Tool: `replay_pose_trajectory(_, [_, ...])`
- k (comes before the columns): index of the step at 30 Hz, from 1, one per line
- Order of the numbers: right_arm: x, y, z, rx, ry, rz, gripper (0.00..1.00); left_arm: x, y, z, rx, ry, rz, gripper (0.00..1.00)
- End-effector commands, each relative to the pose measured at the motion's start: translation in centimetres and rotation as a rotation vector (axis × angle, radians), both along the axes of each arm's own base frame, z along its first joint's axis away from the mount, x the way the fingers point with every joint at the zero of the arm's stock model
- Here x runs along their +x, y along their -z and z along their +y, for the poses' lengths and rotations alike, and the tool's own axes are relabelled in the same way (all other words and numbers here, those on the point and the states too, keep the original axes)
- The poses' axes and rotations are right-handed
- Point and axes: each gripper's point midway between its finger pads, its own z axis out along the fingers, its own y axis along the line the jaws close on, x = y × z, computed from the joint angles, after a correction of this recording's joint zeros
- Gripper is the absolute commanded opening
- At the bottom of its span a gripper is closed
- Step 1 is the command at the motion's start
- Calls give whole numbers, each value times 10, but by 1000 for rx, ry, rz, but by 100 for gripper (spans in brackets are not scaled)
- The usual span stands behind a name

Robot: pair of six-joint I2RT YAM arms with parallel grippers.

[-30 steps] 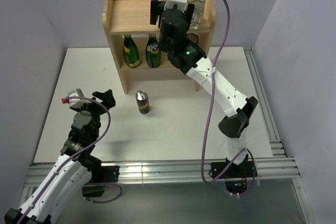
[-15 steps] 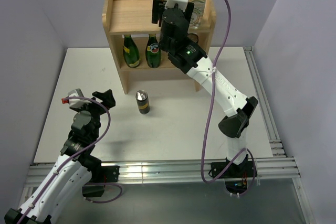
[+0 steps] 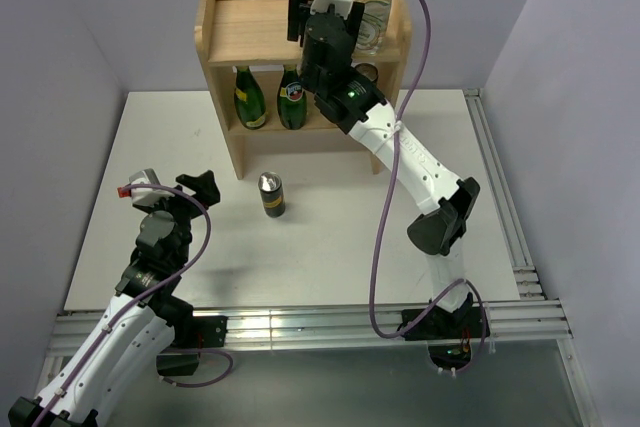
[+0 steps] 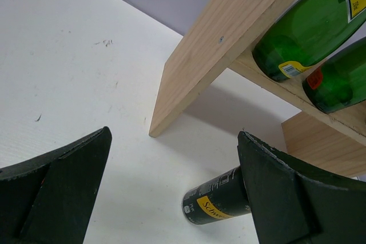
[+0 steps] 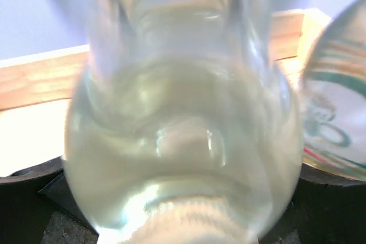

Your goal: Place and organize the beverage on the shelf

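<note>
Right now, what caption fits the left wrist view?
Open left gripper facing a dark can before a wooden shelf holding green bottles.

Two-tier wooden shelf (image 3: 222, 42) at far side of white table (image 3: 330, 247), two dark green bottles (image 3: 248, 99) upright on lower tier, left, clear glass bottle (image 3: 374, 7) on top board, right, right gripper (image 3: 325, 9) just left of it, dark can (image 3: 271, 196) upright on table near of shelf, left gripper (image 3: 167, 187) near left, jaws wide

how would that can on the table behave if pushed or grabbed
The can stands upright and narrow on the table, so a high push would probably tip it, then it could roll. Its smooth, rigid-looking wall should take a firm squeeze but may be slippery.
</note>
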Motion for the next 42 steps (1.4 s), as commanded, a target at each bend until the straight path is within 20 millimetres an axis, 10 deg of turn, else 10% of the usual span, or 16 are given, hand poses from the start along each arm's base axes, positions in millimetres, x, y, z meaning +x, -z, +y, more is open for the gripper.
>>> replay_pose_trajectory(1, [4, -15, -6, 35, -1, -43, 83, 2, -3, -2, -3, 8, -22, 99])
replay_pose_trajectory(42, [-12, 16, -11, 62, -12, 12, 94, 0, -7, 1, -2, -3, -28, 99])
